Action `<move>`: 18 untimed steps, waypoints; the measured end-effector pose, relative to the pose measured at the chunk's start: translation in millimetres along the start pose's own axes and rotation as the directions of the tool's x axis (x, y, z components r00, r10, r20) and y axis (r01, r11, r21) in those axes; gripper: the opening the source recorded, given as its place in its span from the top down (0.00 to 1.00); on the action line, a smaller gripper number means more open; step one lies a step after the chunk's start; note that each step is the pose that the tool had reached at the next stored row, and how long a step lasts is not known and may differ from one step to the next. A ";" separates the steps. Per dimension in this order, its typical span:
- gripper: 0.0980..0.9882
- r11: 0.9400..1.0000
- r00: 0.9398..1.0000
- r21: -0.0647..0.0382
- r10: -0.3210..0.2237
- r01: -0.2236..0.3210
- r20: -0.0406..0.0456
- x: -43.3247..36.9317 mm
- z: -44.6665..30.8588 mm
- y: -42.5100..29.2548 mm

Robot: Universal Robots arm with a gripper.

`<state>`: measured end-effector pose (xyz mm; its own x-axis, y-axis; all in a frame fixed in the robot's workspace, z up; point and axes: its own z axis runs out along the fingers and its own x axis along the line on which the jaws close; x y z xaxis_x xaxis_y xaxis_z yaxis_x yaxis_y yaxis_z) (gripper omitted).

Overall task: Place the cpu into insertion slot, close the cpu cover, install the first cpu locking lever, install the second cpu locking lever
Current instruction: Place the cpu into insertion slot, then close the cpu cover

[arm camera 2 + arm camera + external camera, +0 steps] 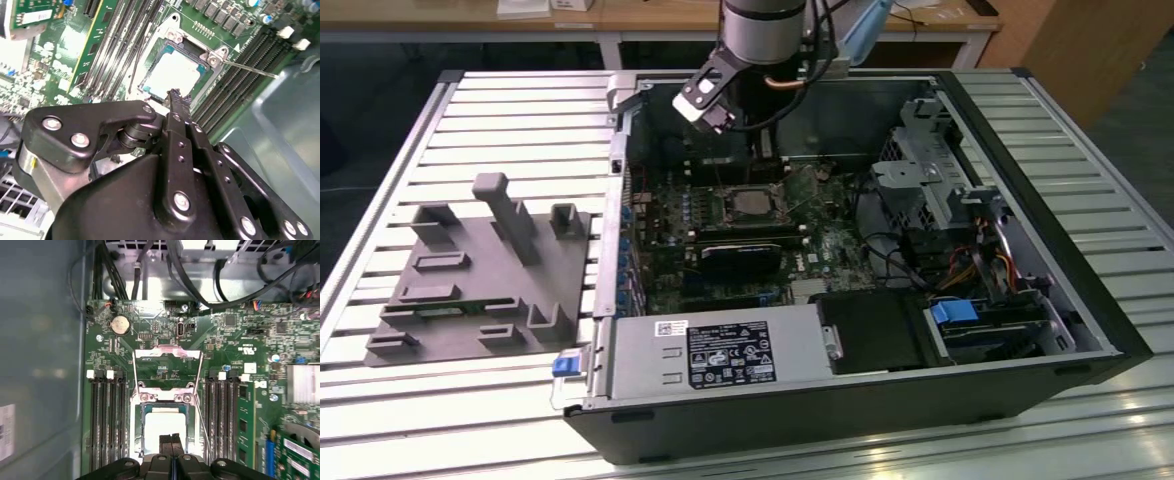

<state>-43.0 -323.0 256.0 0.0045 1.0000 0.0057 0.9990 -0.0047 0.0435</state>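
The cpu lies flat in the insertion slot, its pale metal top showing in both wrist views. In the exterior view the cpu sits mid-board inside the open computer case. The cpu cover stands raised from its hinge at the socket's edge, and green board shows through its cut-out. A thin wire lever sticks out beside the socket. My gripper hangs just above the chip, shut with nothing between its fingers.
Long black memory slots flank the socket on both sides. Black cables hang along the case wall past the board. In the exterior view's left, a grey fixture rests on the slatted table; the power supply fills the case front.
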 end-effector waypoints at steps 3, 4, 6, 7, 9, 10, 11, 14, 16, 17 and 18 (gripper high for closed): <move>1.00 1.000 1.000 0.000 0.000 0.000 0.000 0.1 -10.9 0.5; 1.00 1.000 1.000 0.000 0.000 0.000 0.000 0.1 -13.6 0.6; 1.00 1.000 1.000 0.000 0.000 0.000 0.000 0.1 -18.1 0.8; 1.00 1.000 1.000 0.000 0.000 0.000 0.000 0.1 -19.4 0.9; 1.00 1.000 1.000 0.000 0.000 0.000 0.000 0.1 -19.6 0.9; 1.00 1.000 1.000 0.000 0.000 0.000 0.000 0.2 -19.5 0.9; 1.00 1.000 1.000 0.000 0.000 0.000 0.000 0.1 -19.8 0.9; 1.00 1.000 1.000 0.000 0.000 0.000 0.000 0.1 -20.0 0.9; 1.00 1.000 1.000 0.000 0.000 0.000 0.000 0.1 -20.0 0.9; 1.00 1.000 1.000 0.000 0.000 0.000 0.000 0.1 -20.1 0.9; 1.00 1.000 1.000 0.000 0.000 0.000 0.000 0.1 -20.1 0.9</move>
<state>-43.0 -323.0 276.1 0.0045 1.0000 0.0058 0.9990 -0.0047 0.0436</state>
